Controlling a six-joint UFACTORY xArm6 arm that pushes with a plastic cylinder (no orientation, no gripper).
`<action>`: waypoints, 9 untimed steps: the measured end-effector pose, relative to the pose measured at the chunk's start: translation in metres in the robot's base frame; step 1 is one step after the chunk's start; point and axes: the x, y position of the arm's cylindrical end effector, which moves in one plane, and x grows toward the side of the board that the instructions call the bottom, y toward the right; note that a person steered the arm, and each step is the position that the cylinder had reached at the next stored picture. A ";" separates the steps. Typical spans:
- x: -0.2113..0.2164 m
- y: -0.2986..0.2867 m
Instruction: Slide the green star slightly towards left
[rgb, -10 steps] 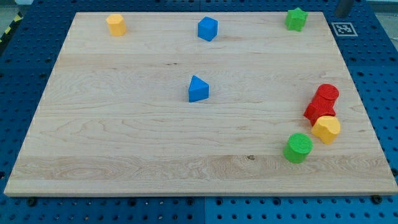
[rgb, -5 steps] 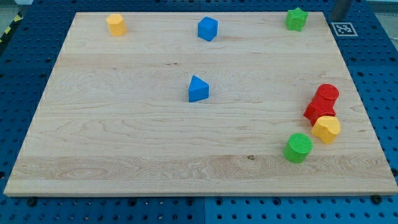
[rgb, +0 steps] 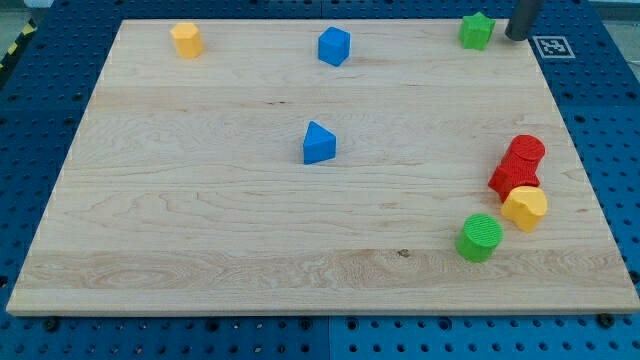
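The green star (rgb: 476, 31) sits at the board's top right corner. My tip (rgb: 516, 36) is on the board just to the right of the star, a small gap apart from it. The rod rises out of the view's top edge.
A yellow block (rgb: 186, 40) and a blue block (rgb: 334, 46) lie along the top. A blue block (rgb: 318, 143) lies mid-board. Two red blocks (rgb: 519, 166), a yellow block (rgb: 524, 207) and a green cylinder (rgb: 479, 237) cluster at the right. A tag marker (rgb: 552, 45) is off the corner.
My tip has moved left from beyond the board's top right corner to just right of the green star. No block has moved.
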 end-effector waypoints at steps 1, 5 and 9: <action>0.000 0.000; 0.004 0.003; 0.003 0.011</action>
